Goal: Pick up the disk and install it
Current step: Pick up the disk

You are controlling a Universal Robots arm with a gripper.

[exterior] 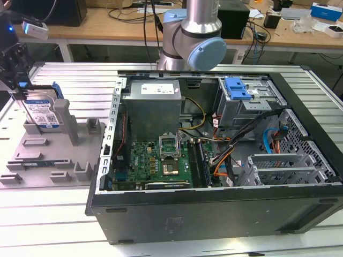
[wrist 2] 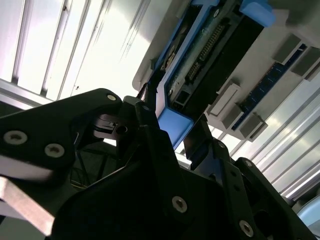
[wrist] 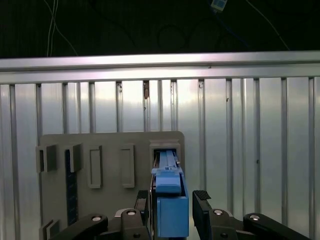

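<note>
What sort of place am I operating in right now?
Likely a computer assembly or repair workshop: an open black desktop computer case with its green motherboard exposed lies on a ribbed aluminium table, and cluttered wooden benches stand behind.

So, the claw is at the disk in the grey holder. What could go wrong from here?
The claw straddles the upright disk only at its thin blue edge, with a gap at one finger; an off-centre grip may slip. The disk sits in a slot of the grey holder; a tilted pull could jam it.
</note>
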